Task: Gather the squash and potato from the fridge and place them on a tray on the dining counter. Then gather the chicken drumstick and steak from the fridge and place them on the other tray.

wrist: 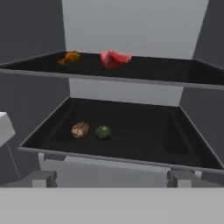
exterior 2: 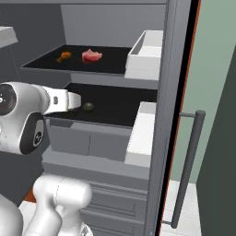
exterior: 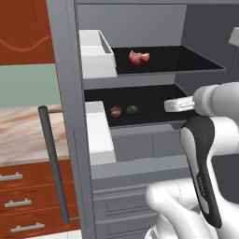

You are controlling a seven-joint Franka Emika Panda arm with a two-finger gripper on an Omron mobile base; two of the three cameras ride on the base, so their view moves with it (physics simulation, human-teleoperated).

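Open grey fridge (exterior: pixel 70 93), lower black shelf: potato (wrist: pixel 80 129) at 9 o'clock of squash (wrist: pixel 103 132), both likely light, firm, roll-prone, best pinched across the middle; steak (wrist: pixel 114 57) above; gripper (exterior 2: pixel 73 101) fully spread, holding nothing.

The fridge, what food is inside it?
In the fridge, the top shelf holds the steak and chicken drumstick; the lower shelf holds the potato beside the squash. The closed drawers below hide their contents.
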